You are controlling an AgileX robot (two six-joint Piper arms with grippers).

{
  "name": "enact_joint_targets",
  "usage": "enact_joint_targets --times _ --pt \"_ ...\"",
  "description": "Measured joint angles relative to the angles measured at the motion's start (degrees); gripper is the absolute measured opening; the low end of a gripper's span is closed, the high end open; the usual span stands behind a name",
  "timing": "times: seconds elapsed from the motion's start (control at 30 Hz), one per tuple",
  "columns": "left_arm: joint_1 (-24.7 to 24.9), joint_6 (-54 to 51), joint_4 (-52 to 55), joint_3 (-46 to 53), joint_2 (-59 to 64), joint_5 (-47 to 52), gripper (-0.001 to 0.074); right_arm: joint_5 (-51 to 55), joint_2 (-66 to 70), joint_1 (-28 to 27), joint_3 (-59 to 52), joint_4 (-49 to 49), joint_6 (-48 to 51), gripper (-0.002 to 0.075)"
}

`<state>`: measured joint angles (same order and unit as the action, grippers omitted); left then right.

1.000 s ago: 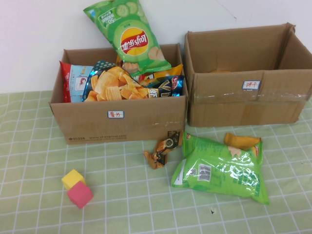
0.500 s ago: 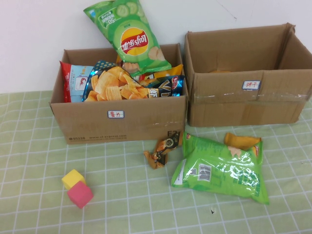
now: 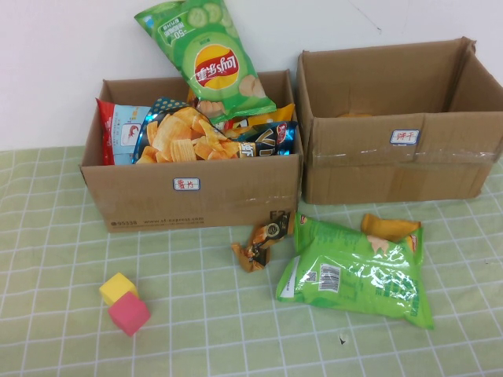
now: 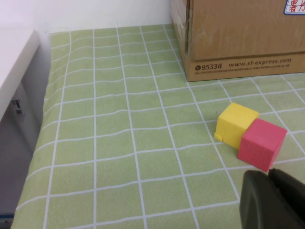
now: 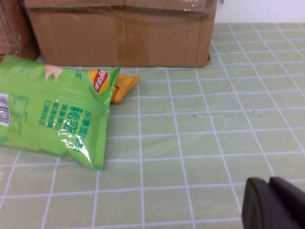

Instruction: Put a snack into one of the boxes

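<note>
A green chip bag lies flat on the checked cloth before the right box; it also shows in the right wrist view. An orange snack pokes out behind it. A small brown-gold snack packet lies before the left box, which is full of chip bags, with a green bag standing on top. Neither arm shows in the high view. My left gripper is shut and empty, near the pink cube. My right gripper is shut and empty above bare cloth.
A yellow cube and a pink cube sit touching at the front left; they also show in the left wrist view, the yellow cube next to the pink cube. A white wall stands behind the boxes.
</note>
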<state>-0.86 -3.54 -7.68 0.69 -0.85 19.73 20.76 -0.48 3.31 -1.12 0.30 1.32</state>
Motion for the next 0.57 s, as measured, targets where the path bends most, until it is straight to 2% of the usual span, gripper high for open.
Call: enact_joint_targets --times 0.23,0.57 --pt "0.0 0.0 0.0 0.0 0.0 0.0 -0.0001 0.0 0.0 0.0 0.0 -1.19 -4.1 0.0011" --pt "0.0 0.16 0.0 0.0 0.0 0.0 -0.0001 -0.21 0.0 0.0 0.0 -1.32 -4.36 0.0011"
